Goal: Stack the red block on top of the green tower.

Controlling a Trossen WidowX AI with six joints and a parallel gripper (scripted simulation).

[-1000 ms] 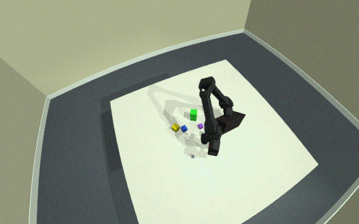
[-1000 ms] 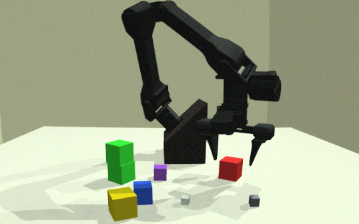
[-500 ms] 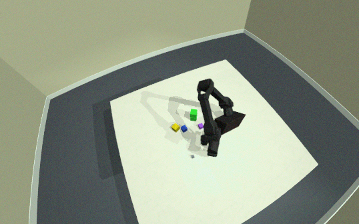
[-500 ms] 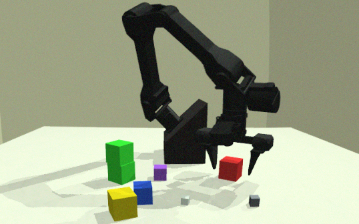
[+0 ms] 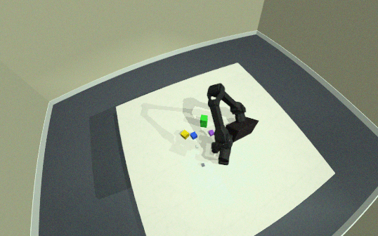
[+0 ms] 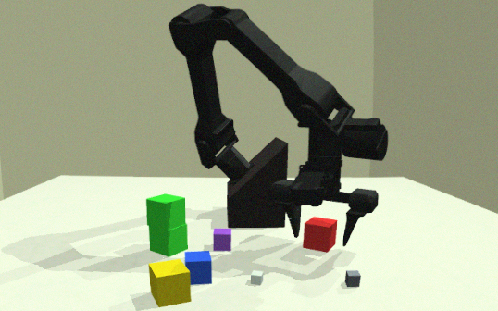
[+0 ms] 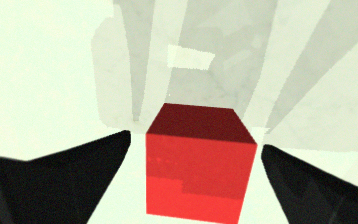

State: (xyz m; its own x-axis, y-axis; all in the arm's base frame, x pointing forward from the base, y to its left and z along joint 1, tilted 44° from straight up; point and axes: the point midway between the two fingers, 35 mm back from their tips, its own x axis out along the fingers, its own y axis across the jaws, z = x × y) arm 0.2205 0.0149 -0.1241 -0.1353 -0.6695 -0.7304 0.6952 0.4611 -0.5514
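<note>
- Exterior view: the gripper (image 6: 321, 231) hangs low over the desk (image 6: 436, 250) with its fingers spread wide, holding nothing.
- Its 2 dark fingertips (image 6: 295, 224) stand on either side of the red block (image 6: 320, 233), apart from its faces.
- Wrist view shows the red block (image 7: 200, 167) sitting on the desk between the 2 fingers, a gap on each side.
- A small purple cube (image 6: 222, 239) lies near, toward the green tower.
- The green tower (image 6: 167, 224), 2 cubes high, stands upright, well apart from the red block.
- A blue cube (image 6: 198, 267) and a yellow cube (image 6: 169, 281) sit just in front of the tower.
- 2 tiny grey cubes (image 6: 353, 278) lie nearer the camera.
</note>
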